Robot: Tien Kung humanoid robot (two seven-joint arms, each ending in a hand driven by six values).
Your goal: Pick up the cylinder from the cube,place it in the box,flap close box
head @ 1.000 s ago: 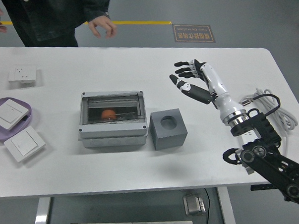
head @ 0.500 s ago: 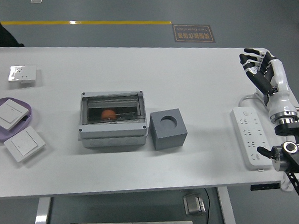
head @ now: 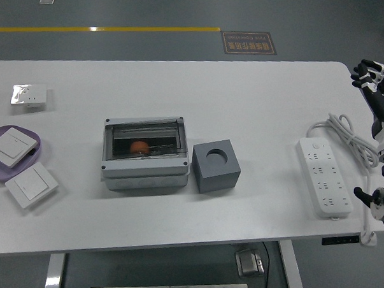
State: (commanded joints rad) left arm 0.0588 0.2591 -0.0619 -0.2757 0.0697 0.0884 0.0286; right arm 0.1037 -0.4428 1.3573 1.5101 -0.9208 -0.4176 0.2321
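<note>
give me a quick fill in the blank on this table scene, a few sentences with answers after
1. The orange thing lies inside the grey ____, under its clear flap.
2. The round hole in the dark grey cube is ____.
3. The white power strip lies to the ____ of the cube.
4. The right hand, at the table's right edge, holds ____.

Missing words: box; empty; right; nothing

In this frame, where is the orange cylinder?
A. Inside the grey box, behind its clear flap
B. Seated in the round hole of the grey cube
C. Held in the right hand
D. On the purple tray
A: the orange cylinder shows through the clear flap of the grey box, the grey cube has an empty hole, and the right hand holds nothing at the table's far right edge.
</note>
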